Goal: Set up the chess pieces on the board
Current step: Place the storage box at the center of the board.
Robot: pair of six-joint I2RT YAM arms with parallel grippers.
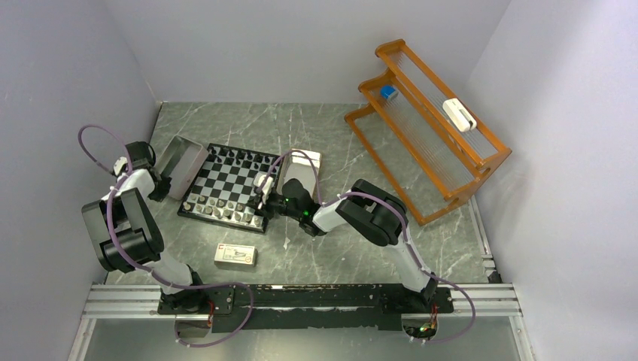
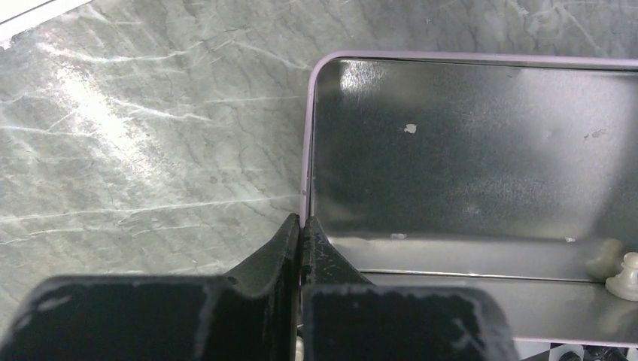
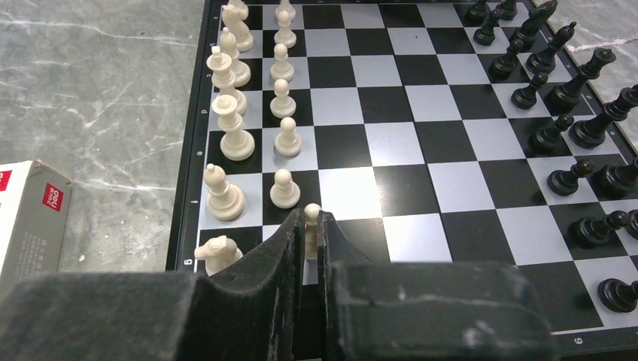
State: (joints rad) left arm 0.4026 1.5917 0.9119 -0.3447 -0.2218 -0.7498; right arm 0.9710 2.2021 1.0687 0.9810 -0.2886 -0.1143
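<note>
While the right gripper (image 3: 311,226) pinches a white pawn (image 3: 312,213) between jaws closed almost to touching, the step in hand looks to be seating that pawn at the end of the white pawn row, toward the right end of the board (image 3: 421,188) on its near side; the fingers hide its base, so I cannot tell whether it stands on the square yet; the next move likely calls for a small opening of the jaws and a straight lift; a neighbouring pawn (image 3: 284,189) and a knight (image 3: 217,253) sit just beside the left finger and could be knocked by any sideways drift; the black pieces (image 3: 560,94) line the far side, well apart; the left gripper (image 2: 302,226) is clamped fully shut on the rim of a metal tin (image 2: 466,135) left of the board, where a single pale piece waits in a corner; a carton (image 1: 235,256) lies near the board, and an orange rack (image 1: 429,120) stands off right, neither in the way.
</note>
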